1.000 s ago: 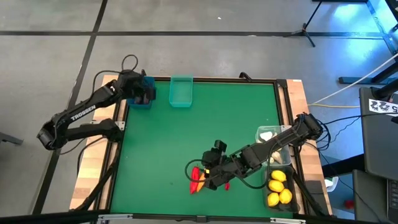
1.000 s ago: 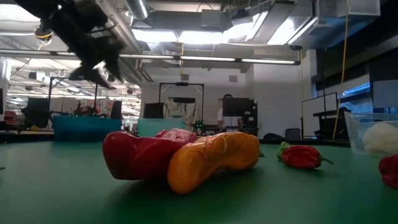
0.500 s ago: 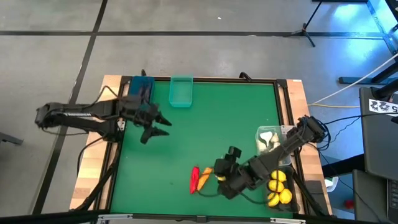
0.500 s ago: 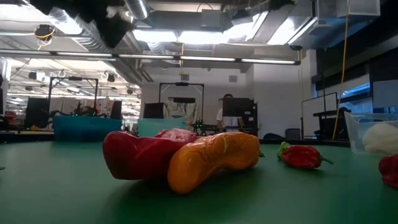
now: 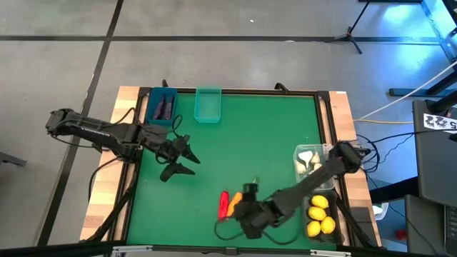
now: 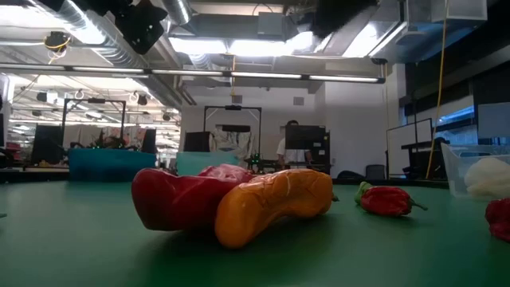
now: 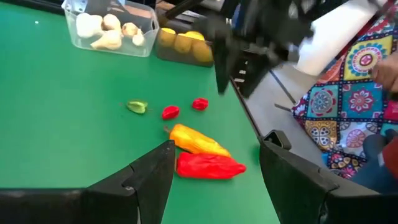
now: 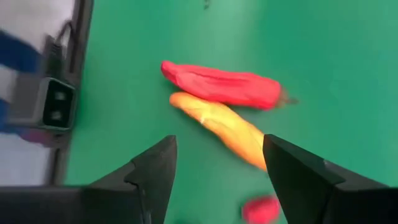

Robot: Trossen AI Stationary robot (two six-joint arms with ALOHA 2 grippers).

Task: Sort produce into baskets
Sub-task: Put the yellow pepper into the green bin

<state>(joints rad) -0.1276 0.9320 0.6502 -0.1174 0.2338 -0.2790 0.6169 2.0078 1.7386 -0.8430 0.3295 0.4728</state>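
Near front edge, red chili (image 5: 223,203) lengthwise front-to-back.

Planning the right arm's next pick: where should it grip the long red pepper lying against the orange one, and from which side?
Judging by its pose, grip the long red pepper across its thick middle, coming straight down from above. It lies flat on the green table, so only the top is free. The orange pepper touches one long flank, so a finger may have to wedge between them. The right gripper is open nearby.

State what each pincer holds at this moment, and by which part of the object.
Nothing is held. The left pincer is open over bare mat, and the right pincer is open above the red pepper and orange pepper, touching neither.
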